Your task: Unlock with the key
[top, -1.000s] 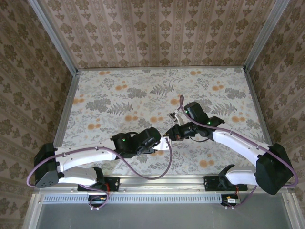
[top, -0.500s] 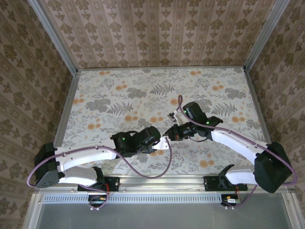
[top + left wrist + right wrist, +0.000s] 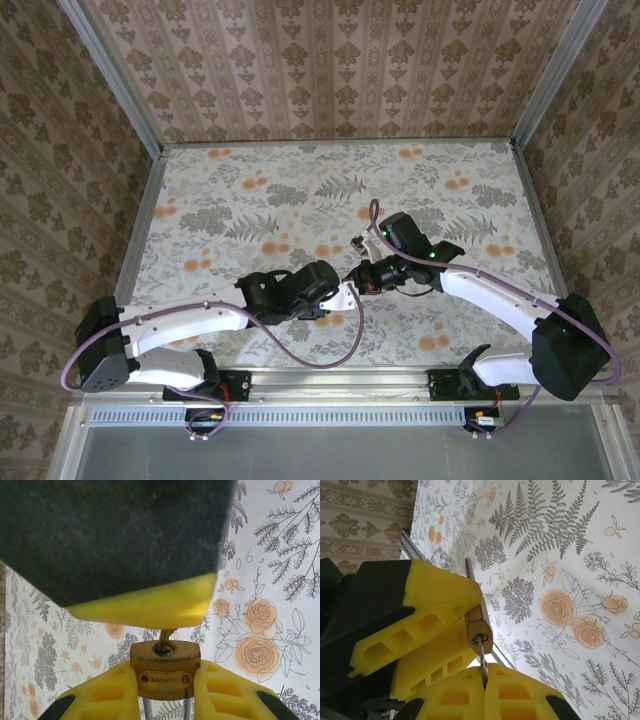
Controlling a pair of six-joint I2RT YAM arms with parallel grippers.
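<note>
A brass padlock (image 3: 165, 672) is clamped by its sides between my left gripper's (image 3: 165, 680) yellow fingers, keyhole end facing out, with two silver shackle legs below it. The key's thin silver blade (image 3: 482, 656) runs from the keyhole of the padlock (image 3: 479, 627) into my right gripper (image 3: 484, 677), which is shut on the key. Its red tag is hidden. In the top view the left gripper (image 3: 343, 293) and right gripper (image 3: 362, 279) meet tip to tip above the table's middle. The right gripper's finger (image 3: 145, 605) hangs just above the padlock in the left wrist view.
The table (image 3: 250, 200) carries a floral cloth, with metal rails (image 3: 138, 225) along its sides and wallpapered walls around it. A purple cable (image 3: 340, 355) loops from the left arm near the front edge.
The left gripper has stayed in place and the right wrist has eased slightly left. Both grips hold, with the key still in the padlock.
</note>
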